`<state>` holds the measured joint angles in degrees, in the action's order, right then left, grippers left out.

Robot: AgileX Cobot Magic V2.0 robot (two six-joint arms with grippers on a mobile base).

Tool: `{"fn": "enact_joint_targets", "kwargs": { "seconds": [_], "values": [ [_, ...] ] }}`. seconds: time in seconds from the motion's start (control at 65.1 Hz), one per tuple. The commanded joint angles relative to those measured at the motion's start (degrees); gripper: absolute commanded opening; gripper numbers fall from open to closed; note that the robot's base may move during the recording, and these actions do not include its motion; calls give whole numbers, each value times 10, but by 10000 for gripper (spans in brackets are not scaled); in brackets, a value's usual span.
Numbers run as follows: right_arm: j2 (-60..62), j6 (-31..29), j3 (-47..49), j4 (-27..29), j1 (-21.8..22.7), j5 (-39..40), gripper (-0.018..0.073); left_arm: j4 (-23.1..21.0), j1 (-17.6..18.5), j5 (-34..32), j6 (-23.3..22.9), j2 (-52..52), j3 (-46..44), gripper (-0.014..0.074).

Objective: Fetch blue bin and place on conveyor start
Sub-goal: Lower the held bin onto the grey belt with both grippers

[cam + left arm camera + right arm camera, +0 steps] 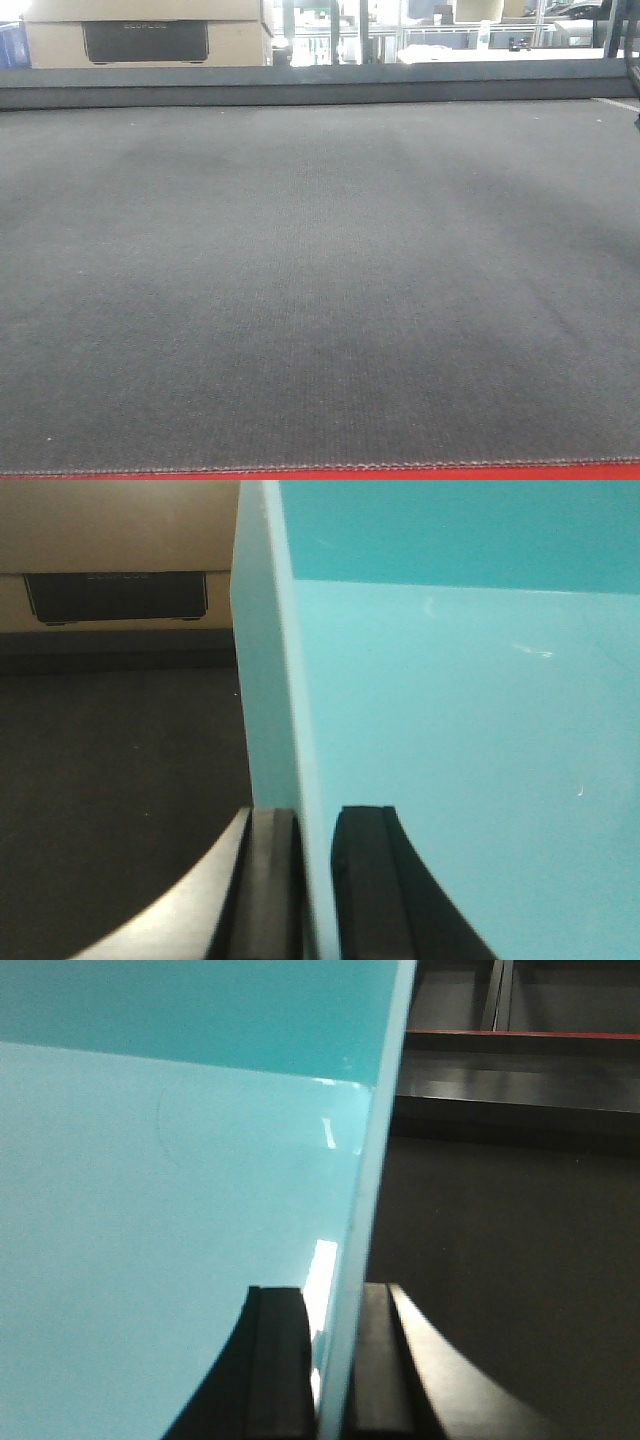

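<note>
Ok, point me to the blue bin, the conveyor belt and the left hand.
blue bin point(460, 740), left wrist view, inside surface.
conveyor belt point(320, 280), front view, middle of the belt surface.
left hand point(316, 830), left wrist view, between fingertips clamping the bin wall.

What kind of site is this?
Probably a warehouse or factory line: a wide grey conveyor belt with a red edge strip, a cardboard carton beyond it, and the left gripper and right gripper each clamped on a wall of the blue bin.
</note>
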<state>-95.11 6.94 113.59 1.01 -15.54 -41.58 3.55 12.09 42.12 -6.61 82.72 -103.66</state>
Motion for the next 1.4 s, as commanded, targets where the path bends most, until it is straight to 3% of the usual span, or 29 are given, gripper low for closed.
{"fn": "enact_joint_targets", "kwargs": {
  "seconds": [0.0,0.737,1.014,1.183,1.383],
  "values": [
    [3,-14,7,-19,4,28,-153,-16,2,-25,1,-8,-4,-111],
    [3,-14,7,-17,4,19,-153,-19,2,-24,1,-8,-4,-111],
    [50,-14,9,-17,4,-135,-153,-40,2,136,1,-20,-3,-111],
    [84,-14,-42,-20,4,-164,-153,-55,2,156,4,-20,57,-111],
    [94,-14,-165,-20,4,-144,-153,-66,2,96,4,-20,179,-111]
  ]
}}
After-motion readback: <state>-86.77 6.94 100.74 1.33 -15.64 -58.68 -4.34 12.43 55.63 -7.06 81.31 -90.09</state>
